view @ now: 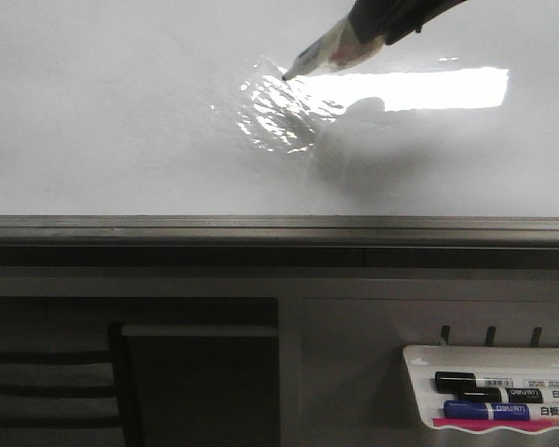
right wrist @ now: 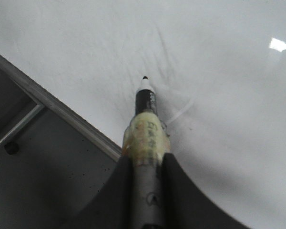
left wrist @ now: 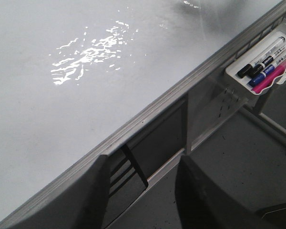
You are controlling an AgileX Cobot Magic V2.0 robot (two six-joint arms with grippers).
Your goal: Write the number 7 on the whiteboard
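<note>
Whiteboard (view: 121,112) has no 7 yet; right gripper (right wrist: 145,191), clamped on the marker (right wrist: 145,102), must press down and draw.

Little legible from my station. On the markers in the tray (view: 419,358) below the whiteboard's rail (view: 279,228): the black marker (view: 489,384) has a white label with "白板笔" just about readable at its far end; the blue marker (view: 508,410) beside it carries the same characters. Smaller print on both labels is too fine to read. The marker in the right fingers (right wrist: 145,131) bears faint printing I cannot make out. No written figure legible on the whiteboard (view: 121,112).
</note>
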